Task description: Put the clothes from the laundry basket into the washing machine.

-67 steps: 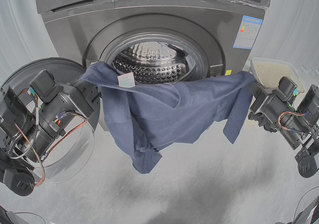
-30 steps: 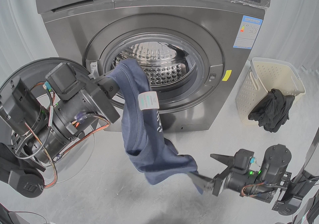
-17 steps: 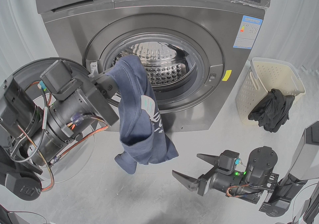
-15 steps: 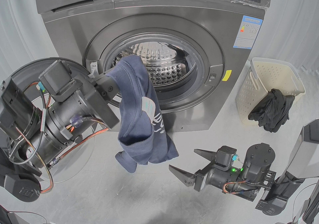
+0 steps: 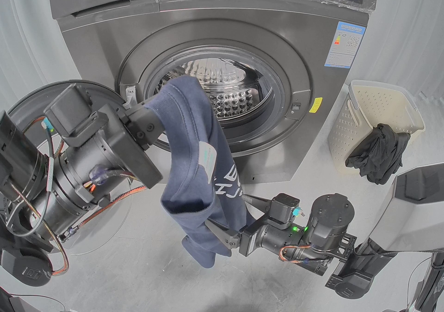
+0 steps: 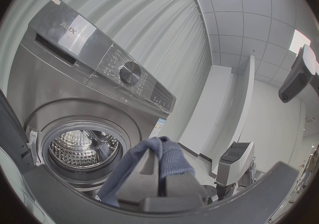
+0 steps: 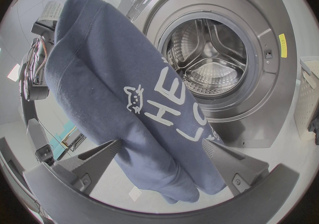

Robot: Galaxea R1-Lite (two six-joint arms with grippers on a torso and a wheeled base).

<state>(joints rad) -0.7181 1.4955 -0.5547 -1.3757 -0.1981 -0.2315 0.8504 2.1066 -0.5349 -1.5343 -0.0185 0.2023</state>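
Grey floor [image 5: 138, 271], with a pale curtain [image 5: 27, 26] behind; the left wrist view adds a tiled ceiling [image 6: 252, 2]. The washing machine [image 5: 222, 26] stands with its door [image 5: 32, 97] swung open. A laundry basket [image 5: 384, 100] sits just beside it, a black garment [image 5: 377, 153] draped over its rim. A blue shirt [image 5: 194, 141] hangs before the drum opening, clenched in the left pincer [image 6: 161, 165]. The right pincer [image 7: 162, 158] is released, its fingers straddling the shirt's lower part. The right wrist view shows white lettering on the shirt.

A hanging navy cotton shirt [image 5: 189, 141] blocked the left edge of the round steel drum mouth [image 5: 240, 90]; its right side lay free.
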